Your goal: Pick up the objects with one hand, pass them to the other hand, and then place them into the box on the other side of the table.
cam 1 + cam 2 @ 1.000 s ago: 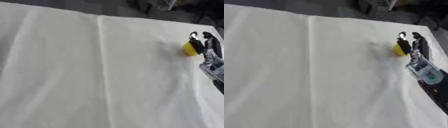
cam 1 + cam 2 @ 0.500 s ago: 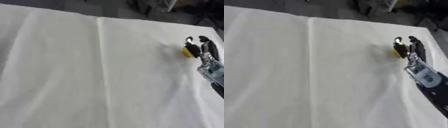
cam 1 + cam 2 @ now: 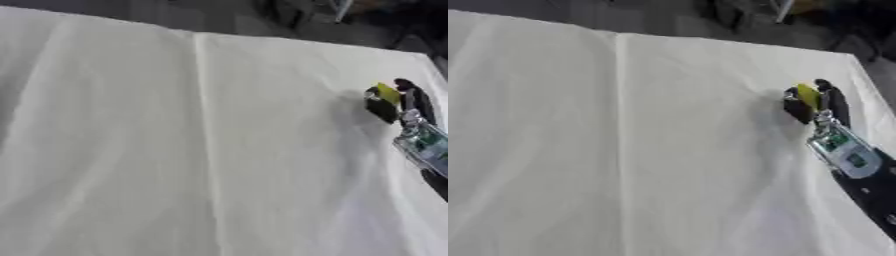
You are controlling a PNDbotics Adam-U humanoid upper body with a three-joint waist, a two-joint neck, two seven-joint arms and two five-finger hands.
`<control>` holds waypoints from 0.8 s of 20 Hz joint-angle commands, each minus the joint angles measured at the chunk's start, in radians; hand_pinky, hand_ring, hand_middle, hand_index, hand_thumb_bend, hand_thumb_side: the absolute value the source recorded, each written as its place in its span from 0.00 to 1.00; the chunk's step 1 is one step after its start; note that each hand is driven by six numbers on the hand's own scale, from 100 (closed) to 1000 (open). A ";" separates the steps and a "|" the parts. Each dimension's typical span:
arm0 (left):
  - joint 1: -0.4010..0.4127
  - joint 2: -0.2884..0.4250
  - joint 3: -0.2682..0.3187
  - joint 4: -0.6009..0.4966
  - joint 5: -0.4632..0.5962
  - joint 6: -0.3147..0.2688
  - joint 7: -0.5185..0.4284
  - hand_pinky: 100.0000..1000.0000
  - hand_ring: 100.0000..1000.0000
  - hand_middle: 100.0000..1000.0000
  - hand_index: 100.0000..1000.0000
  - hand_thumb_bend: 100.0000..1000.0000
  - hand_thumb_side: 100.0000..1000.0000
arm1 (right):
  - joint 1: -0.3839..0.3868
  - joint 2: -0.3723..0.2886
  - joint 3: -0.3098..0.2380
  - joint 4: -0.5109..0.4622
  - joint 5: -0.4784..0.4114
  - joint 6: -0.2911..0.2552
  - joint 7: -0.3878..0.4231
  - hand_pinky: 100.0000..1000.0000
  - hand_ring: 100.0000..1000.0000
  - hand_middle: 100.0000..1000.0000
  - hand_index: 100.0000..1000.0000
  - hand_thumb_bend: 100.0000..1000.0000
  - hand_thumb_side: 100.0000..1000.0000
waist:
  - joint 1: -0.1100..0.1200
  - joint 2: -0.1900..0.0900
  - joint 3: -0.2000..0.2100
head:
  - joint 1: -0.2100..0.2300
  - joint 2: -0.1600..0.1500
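Observation:
A small yellow object (image 3: pixel 808 96) sits at the right side of the white-covered table (image 3: pixel 623 150), between the thumb and fingers of my right hand (image 3: pixel 826 107). The black fingers sit on either side of it, and its yellow top shows plainly. My right forearm, with a silver and green wrist plate (image 3: pixel 843 150), comes in from the lower right edge. The same hand (image 3: pixel 409 102) and yellow object (image 3: pixel 388 93) show in the left eye view. My left hand is out of sight, and no box appears in either view.
A white cloth with a lengthwise crease (image 3: pixel 203 125) covers the table. Dark floor and blurred furniture (image 3: pixel 745 12) lie past the far edge.
The fingers have come down around the yellow object. The hand and object have shifted slightly, and the camera's view has stayed practically the same.

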 commanded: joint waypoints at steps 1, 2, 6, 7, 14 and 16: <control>-0.001 0.010 0.014 -0.018 -0.004 -0.001 0.005 0.99 0.19 0.70 0.80 0.81 0.50 | 0.001 -0.019 -0.004 -0.016 -0.004 0.275 -0.259 0.83 0.94 0.88 0.93 0.03 0.35 | 0.004 -0.017 0.000 | 0.000 -0.014; 0.000 0.010 0.014 -0.018 -0.004 -0.001 0.006 0.99 0.19 0.70 0.80 0.81 0.50 | 0.001 -0.018 -0.003 -0.016 -0.005 0.281 -0.259 0.83 0.93 0.88 0.93 0.04 0.35 | 0.003 -0.017 0.000 | 0.000 -0.014; 0.001 0.008 0.015 -0.018 -0.003 -0.002 0.011 0.99 0.19 0.70 0.80 0.81 0.50 | 0.002 -0.014 0.002 -0.015 -0.011 0.300 -0.259 0.83 0.93 0.88 0.93 0.10 0.28 | 0.002 -0.015 -0.001 | 0.001 -0.015; 0.000 0.008 0.015 -0.018 -0.003 -0.003 0.012 0.99 0.19 0.70 0.80 0.81 0.50 | 0.002 -0.013 0.002 -0.014 -0.010 0.305 -0.259 0.83 0.92 0.88 0.93 0.11 0.26 | 0.001 -0.015 -0.002 | 0.001 -0.015; 0.004 0.006 0.015 -0.018 -0.002 -0.004 0.021 0.99 0.19 0.70 0.80 0.81 0.50 | 0.003 -0.007 -0.004 -0.014 -0.015 0.326 -0.259 0.81 0.90 0.86 0.93 0.13 0.14 | -0.001 -0.014 -0.002 | 0.003 -0.018; 0.004 0.006 0.015 -0.018 -0.002 -0.004 0.022 1.00 0.19 0.70 0.80 0.81 0.50 | 0.002 -0.007 -0.006 -0.016 -0.017 0.322 -0.259 0.80 0.90 0.86 0.92 0.09 0.11 | -0.001 -0.014 -0.002 | 0.004 -0.018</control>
